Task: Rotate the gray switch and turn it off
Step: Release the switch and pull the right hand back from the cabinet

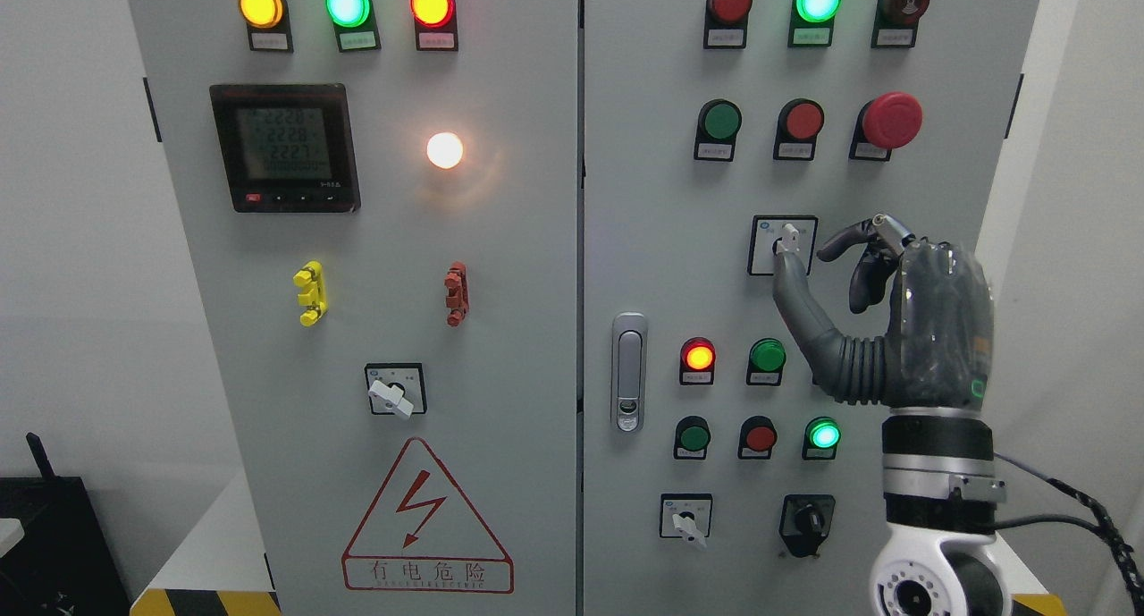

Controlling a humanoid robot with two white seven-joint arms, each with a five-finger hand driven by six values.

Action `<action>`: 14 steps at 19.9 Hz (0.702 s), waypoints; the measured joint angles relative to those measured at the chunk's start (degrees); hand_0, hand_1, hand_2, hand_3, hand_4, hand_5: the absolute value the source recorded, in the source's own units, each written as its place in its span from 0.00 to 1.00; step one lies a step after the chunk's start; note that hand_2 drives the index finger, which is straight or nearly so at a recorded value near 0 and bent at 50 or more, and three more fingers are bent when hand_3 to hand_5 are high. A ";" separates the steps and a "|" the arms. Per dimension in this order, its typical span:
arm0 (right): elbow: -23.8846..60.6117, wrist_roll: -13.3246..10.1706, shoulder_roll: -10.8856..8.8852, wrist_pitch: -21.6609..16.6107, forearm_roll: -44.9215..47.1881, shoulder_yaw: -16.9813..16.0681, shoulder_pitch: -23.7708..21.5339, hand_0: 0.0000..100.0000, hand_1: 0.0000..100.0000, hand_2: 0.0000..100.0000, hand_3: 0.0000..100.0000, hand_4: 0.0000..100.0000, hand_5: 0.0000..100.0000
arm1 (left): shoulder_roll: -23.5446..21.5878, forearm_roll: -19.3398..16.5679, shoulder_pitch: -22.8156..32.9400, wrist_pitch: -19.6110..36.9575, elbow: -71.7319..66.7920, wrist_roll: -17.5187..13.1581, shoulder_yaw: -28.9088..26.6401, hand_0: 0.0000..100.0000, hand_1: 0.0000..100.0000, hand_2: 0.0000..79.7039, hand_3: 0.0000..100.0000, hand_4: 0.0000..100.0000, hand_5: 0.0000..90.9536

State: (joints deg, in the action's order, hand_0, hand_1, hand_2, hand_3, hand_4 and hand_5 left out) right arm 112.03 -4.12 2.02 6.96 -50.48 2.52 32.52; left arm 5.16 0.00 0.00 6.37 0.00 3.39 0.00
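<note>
A gray rotary switch with a white handle sits on a square plate on the right cabinet door, its handle pointing roughly up. My right hand comes up from the lower right. The thumb stretches to the switch, and its tip touches the lower end of the handle. The other fingers are bent and stay to the right of the switch, clear of it. Nothing is clasped between thumb and fingers. My left hand does not show.
Similar gray switches sit lower down on the left door and on the right door, beside a black knob. Lamps and push buttons surround the switch, with a red mushroom button above. A door latch stands left of my arm.
</note>
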 measured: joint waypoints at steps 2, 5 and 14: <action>0.83 -0.12 -0.46 -1.23 0.10 -0.14 -1.50 0.30 0.18 0.36 0.24 0.09 0.07 | 0.00 0.00 0.00 0.00 0.00 0.00 0.00 0.12 0.39 0.00 0.00 0.00 0.00; 1.95 -0.04 -2.05 -4.75 0.36 -0.72 -3.84 0.30 0.11 0.22 0.10 0.00 0.00 | 0.00 0.00 0.00 0.00 0.00 0.00 0.00 0.12 0.39 0.00 0.00 0.00 0.00; 4.73 0.31 -7.55 -10.25 2.37 -1.72 -8.71 0.27 0.12 0.09 0.03 0.00 0.00 | 0.01 0.00 0.00 0.00 0.00 0.00 0.00 0.12 0.39 0.00 0.00 0.00 0.00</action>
State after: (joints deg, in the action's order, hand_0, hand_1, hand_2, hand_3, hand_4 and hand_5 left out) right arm 116.76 -3.82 -5.53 -3.29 -48.11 0.79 23.81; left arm 5.17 0.00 0.00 6.37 0.00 3.39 0.00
